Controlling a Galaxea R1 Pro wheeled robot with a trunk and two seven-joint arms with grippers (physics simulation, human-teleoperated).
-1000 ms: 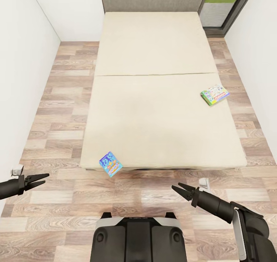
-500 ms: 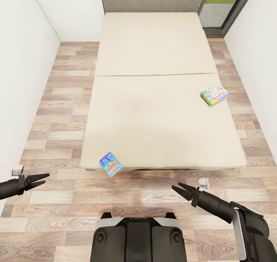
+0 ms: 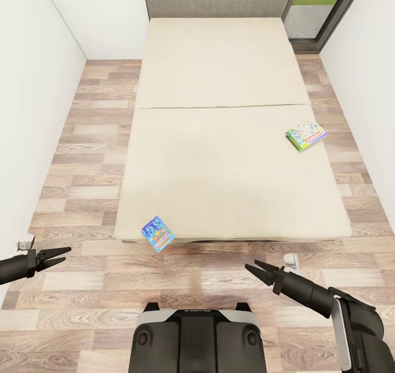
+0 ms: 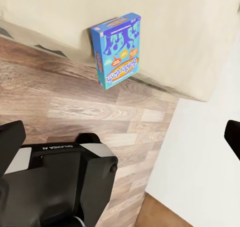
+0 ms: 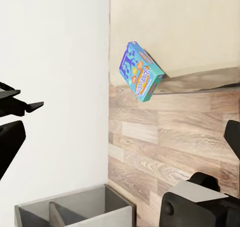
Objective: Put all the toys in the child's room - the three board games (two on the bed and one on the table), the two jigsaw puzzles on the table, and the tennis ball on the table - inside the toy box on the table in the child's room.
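Note:
A blue board game box (image 3: pixel 158 233) lies at the near edge of the beige bed (image 3: pixel 219 159), overhanging the edge; it shows too as the blue box (image 4: pixel 116 49) in the left wrist view and the blue box (image 5: pixel 140 71) in the right wrist view. A second, green-edged board game (image 3: pixel 306 134) lies flat near the bed's right side. My left gripper (image 3: pixel 59 255) hangs open over the floor at the left, well short of the blue box. My right gripper (image 3: pixel 254 269) is open over the floor in front of the bed, right of the blue box.
My base (image 3: pixel 197 337) stands on the wood floor just before the bed. White walls close in on both sides. A grey headboard (image 3: pixel 216 1) and a glass door (image 3: pixel 321 8) are at the far end. A grey divided shelf (image 5: pixel 75 209) appears in the right wrist view.

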